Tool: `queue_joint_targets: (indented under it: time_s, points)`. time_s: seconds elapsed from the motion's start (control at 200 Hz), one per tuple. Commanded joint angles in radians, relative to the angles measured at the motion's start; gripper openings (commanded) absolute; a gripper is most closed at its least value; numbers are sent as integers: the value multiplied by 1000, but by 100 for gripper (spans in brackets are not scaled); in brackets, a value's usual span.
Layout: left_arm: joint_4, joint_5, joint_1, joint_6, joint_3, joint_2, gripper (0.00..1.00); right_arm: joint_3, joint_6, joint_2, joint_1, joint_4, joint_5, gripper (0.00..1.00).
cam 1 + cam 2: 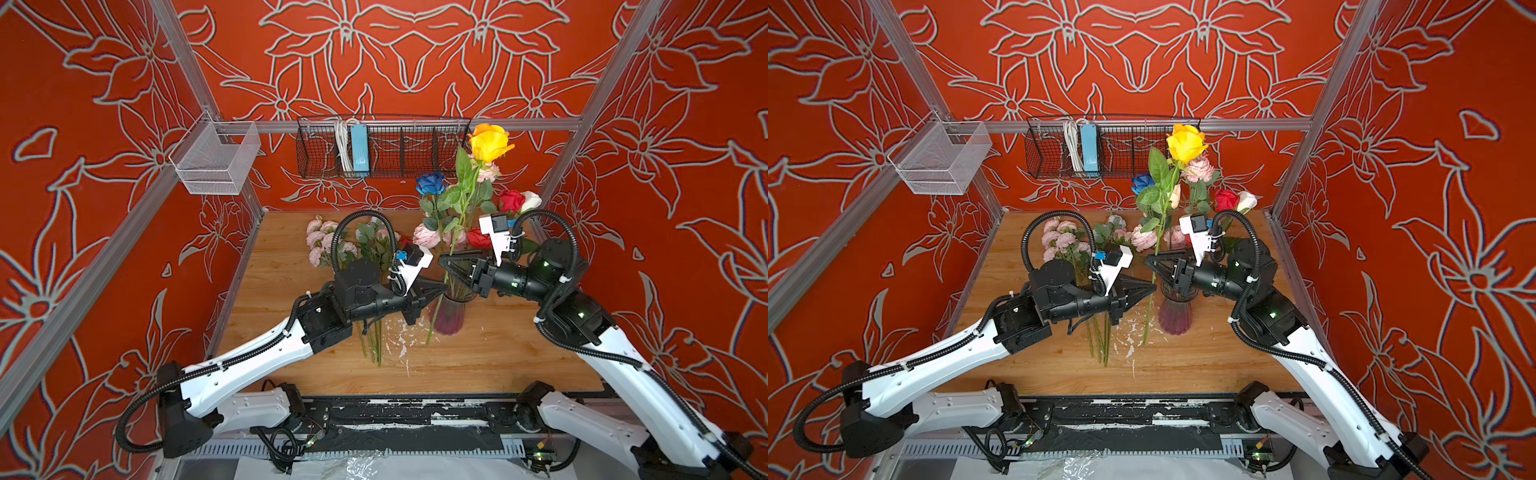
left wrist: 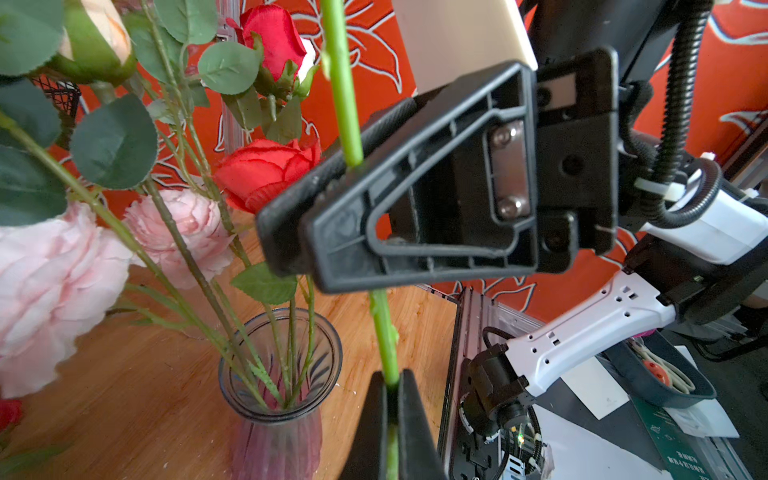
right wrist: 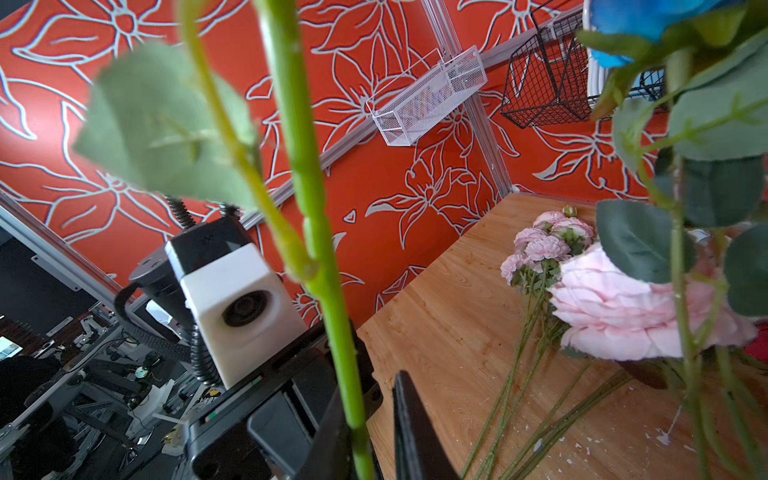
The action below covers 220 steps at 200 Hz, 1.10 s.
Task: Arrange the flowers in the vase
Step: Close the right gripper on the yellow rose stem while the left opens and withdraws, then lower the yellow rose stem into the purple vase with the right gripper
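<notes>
Flower (image 1: 489, 143) upright; left claw (image 1: 441, 290) pinches stem, right claw (image 1: 443, 259) brackets it above.

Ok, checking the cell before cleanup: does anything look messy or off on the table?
White flecks litter the wooden table beside the vase. The yellow rose's stem, pinched in the left gripper, hangs outside the vase.

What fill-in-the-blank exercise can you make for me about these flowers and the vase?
1. The left claw is shut on the yellow rose's ___.
2. That flower's lower end is ___ the vase, beside it.
3. The basket with the blue strip is ___.
Missing words: stem; outside; black.
</notes>
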Motion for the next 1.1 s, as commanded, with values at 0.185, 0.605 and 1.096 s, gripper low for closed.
queue_joint_targets:
  time_s: [0.185,0.605,1.096]
  points:
    - [-6,-49,-6,7,8,-19,51,71,-82,-33,10,-85,97,1]
    - [-39,-654,-6,-144,-395,-564,62,301,-414,-35,13,-338,598,1]
    - [-94,-783,-4,-209,-529,-762,64,69,-336,45,24,-193,663,1]
